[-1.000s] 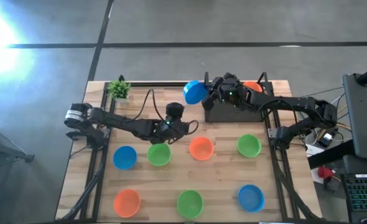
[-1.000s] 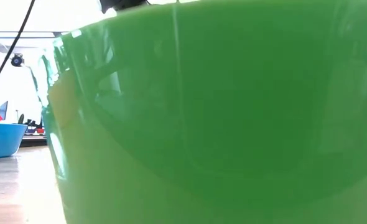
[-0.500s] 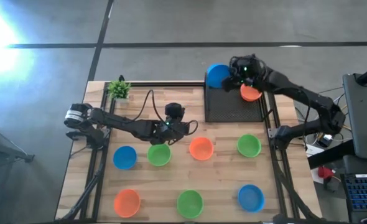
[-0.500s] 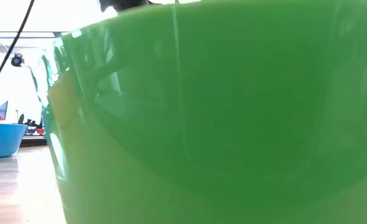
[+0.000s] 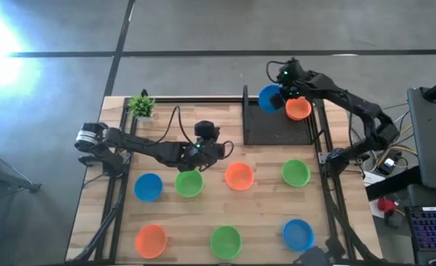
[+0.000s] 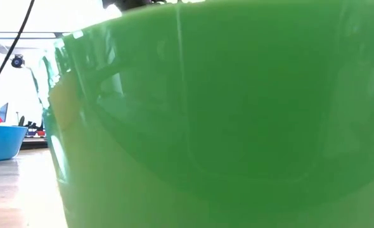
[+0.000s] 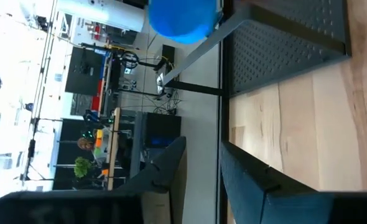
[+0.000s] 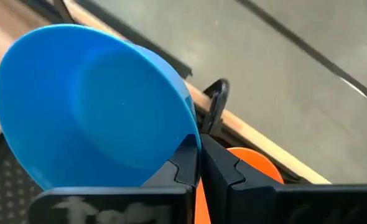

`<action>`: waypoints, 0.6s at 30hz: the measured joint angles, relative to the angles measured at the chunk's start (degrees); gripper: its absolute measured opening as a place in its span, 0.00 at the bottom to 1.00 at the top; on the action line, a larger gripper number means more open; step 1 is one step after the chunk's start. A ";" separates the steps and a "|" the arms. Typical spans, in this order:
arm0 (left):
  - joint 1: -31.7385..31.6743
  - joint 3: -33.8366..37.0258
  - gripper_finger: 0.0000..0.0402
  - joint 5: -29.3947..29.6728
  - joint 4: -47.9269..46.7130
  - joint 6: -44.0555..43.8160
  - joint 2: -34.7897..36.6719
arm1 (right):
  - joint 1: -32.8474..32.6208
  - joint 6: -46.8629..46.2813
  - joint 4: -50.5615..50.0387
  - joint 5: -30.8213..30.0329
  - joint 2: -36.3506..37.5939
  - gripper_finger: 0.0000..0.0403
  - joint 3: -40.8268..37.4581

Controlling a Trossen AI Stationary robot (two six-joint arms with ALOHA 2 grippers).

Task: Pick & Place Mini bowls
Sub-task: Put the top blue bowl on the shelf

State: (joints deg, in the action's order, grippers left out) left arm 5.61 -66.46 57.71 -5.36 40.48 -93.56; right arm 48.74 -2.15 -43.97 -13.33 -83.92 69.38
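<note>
My right gripper (image 5: 281,94) is shut on a blue mini bowl (image 5: 269,97) above the far part of the black perforated tray (image 5: 266,129). An orange mini bowl (image 5: 298,108) lies in that tray, just right of the blue one. On the wood stand several more mini bowls: blue (image 5: 148,186), green (image 5: 189,182), orange (image 5: 239,176), green (image 5: 295,173), and a nearer row of orange (image 5: 151,239), green (image 5: 225,241) and blue (image 5: 298,233). My left gripper (image 5: 227,148) waits open mid-table, left of the tray, with nothing between its fingers (image 7: 171,168). My right gripper pinches the blue bowl's rim (image 8: 191,138) between its two fingers, one on the hollow inner side and one on the outer wall. The fingers come slanting down from above. The bowl is tipped steeply on edge, its hollow toward the wrist camera, lifted clear of the tray.
A small potted plant (image 5: 140,106) stands at the far left corner. The tray's raised rim (image 7: 277,43) lies ahead of my left gripper. In the low view a green bowl (image 6: 225,126) fills nearly everything, with a blue bowl (image 6: 0,140) at the left. Black frame rails run along both table sides.
My right gripper has carried the blue bowl from the tray's far left corner toward the table's right and far edge, over the tray beside the orange bowl, tipping further downward. It has stayed shut on the bowl, which remains lifted clear.
</note>
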 joint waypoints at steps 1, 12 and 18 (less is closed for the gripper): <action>0.00 0.00 0.26 -0.01 0.14 -0.59 0.11 | 0.06 0.24 -0.02 0.18 -1.17 0.02 -0.02; -0.26 -0.04 0.26 -0.05 0.79 -6.92 3.99 | 0.02 3.86 1.27 3.42 -12.09 0.02 0.39; -0.27 -0.02 0.26 -1.31 0.72 -7.36 5.28 | 0.10 3.87 3.19 3.54 -16.25 0.02 1.37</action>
State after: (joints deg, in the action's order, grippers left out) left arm 5.34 -66.48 56.41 -4.64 33.12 -88.28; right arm 48.84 1.72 -40.78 -9.79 -100.17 70.76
